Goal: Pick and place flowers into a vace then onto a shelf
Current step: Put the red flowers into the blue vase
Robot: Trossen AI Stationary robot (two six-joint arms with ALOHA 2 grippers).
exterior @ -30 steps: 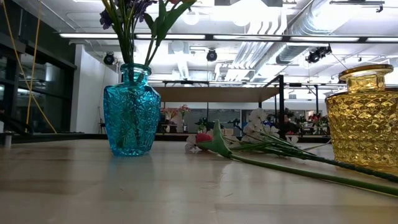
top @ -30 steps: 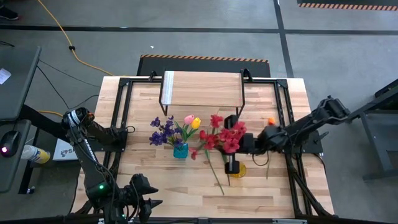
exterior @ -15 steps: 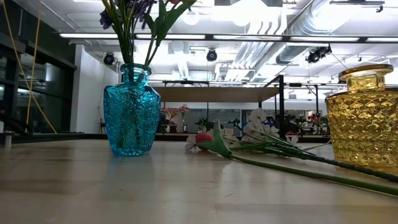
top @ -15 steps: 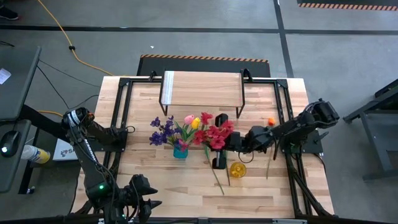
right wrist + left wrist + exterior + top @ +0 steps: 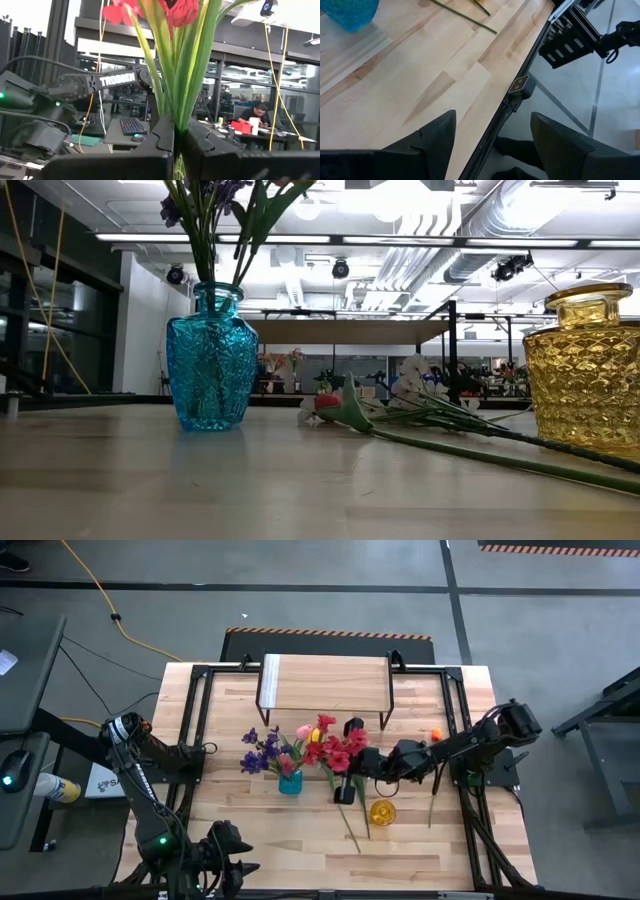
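Overhead, right end effector [image 5: 345, 790] clamped on red flowers [image 5: 338, 748], arm stretched toward blue vase [image 5: 290, 781]; left end effector [image 5: 492, 145] apart.

Legible text — one item only. The word "TROSSEN" in white capitals stands on the dark metal link of the left robot arm [image 5: 100, 82], seen across the room in the right wrist view. A white box with dark print [image 5: 100, 780] sits beside the bench near the left arm's base in the high view — its lettering is partly hidden and too small to read. No other labels, numbers or signs can be read in any view.
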